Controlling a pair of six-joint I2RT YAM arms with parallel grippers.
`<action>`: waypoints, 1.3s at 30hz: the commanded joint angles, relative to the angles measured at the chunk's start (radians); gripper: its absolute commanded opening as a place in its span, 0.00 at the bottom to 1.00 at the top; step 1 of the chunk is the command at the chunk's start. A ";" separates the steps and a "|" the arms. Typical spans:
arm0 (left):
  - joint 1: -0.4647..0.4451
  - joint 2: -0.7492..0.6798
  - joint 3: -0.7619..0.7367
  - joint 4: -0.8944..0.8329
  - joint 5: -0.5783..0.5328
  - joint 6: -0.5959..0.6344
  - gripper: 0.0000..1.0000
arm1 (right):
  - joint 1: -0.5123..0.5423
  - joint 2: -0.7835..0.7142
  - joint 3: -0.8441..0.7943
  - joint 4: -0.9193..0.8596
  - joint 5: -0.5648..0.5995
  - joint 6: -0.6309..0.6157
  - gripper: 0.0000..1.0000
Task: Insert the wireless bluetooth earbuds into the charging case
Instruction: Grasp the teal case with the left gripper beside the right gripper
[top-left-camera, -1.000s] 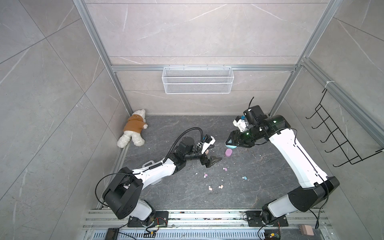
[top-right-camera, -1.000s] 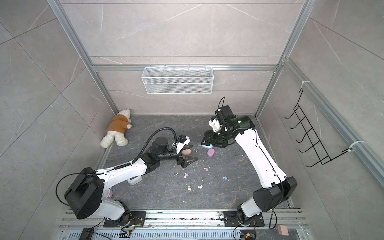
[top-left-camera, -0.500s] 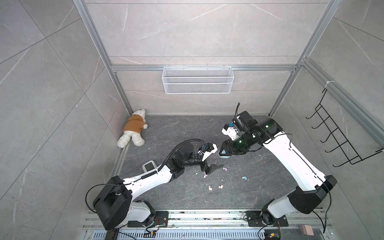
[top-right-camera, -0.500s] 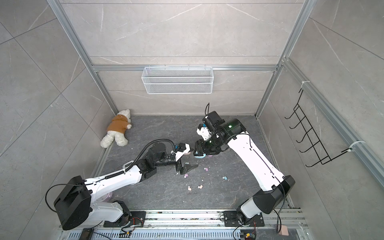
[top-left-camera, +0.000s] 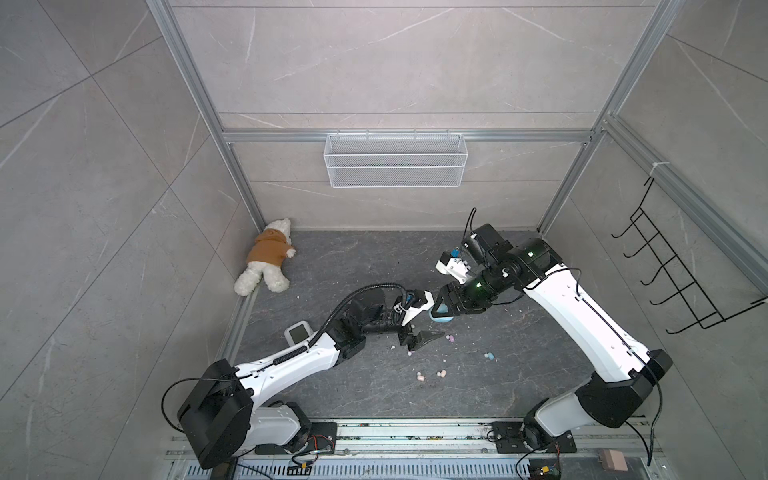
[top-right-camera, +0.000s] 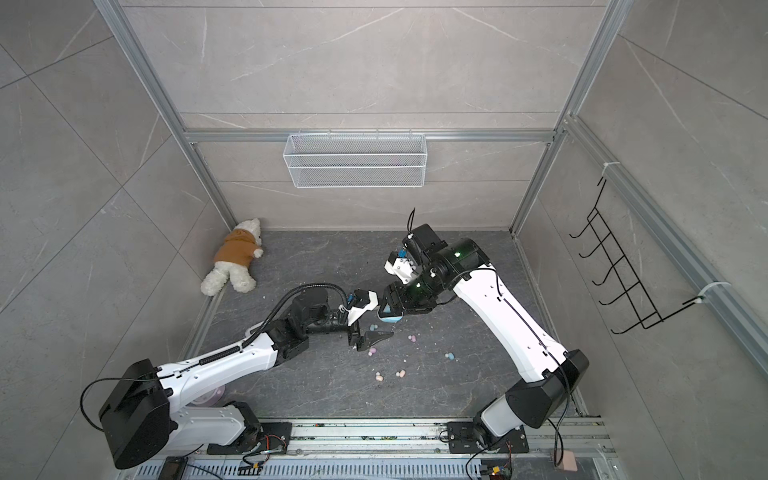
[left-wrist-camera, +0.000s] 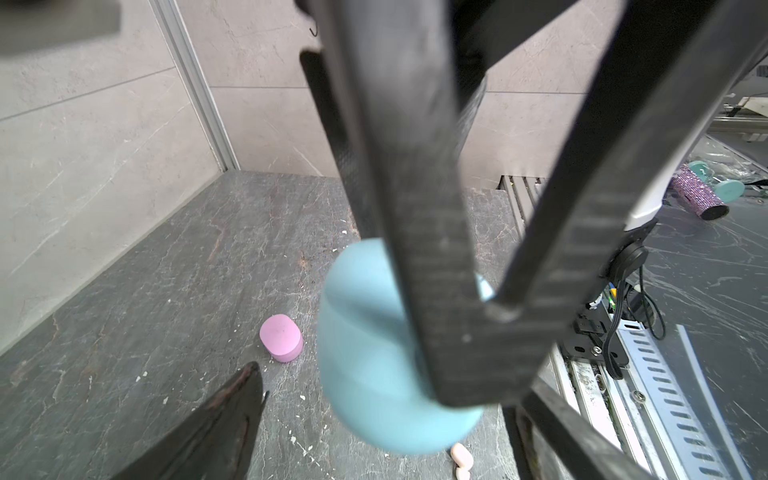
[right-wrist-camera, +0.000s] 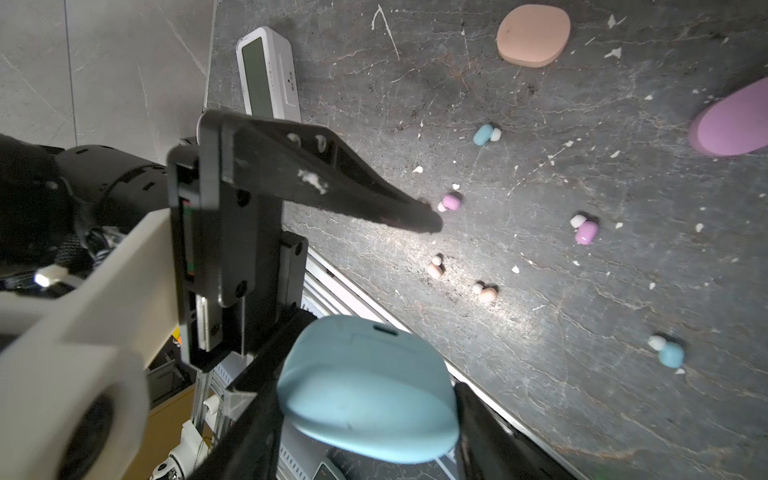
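case (top-left-camera: 443, 319), gripped by right claw (top-left-camera: 441, 309), now nears left claw (top-left-camera: 426, 324).

Three charging cases (left-wrist-camera: 281, 337): one light blue case (right-wrist-camera: 365, 374) held in the right claw (top-left-camera: 442, 309), plus one lilac-pink case (right-wrist-camera: 731, 124) and one peach case (right-wrist-camera: 533, 35) on the counter (right-wrist-camera: 602, 291) near it. Six earbuds (top-left-camera: 489, 355) lie loose near the tip of the left claw (top-left-camera: 422, 337): two lilac-pink earbuds (right-wrist-camera: 451, 202), two peach earbuds (right-wrist-camera: 435, 270), two light blue earbuds (right-wrist-camera: 670, 355). One white device with a screen (right-wrist-camera: 266, 75), perhaps a clock, lies behind the left claw, beside its arm. Well apart from both claws: one plush bear (top-left-camera: 266, 257), one wire basket (top-left-camera: 395, 162), one hook rack (top-left-camera: 675, 266). Claws: two.
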 joint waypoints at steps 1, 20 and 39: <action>-0.008 -0.046 0.043 -0.003 0.027 0.035 0.88 | 0.009 -0.017 -0.016 0.002 -0.023 -0.023 0.54; -0.037 -0.068 0.056 -0.048 0.009 0.081 0.67 | 0.036 0.014 0.021 0.022 -0.082 -0.018 0.52; -0.037 -0.079 0.053 -0.019 0.022 0.059 0.54 | 0.037 0.015 0.033 0.019 -0.077 -0.017 0.51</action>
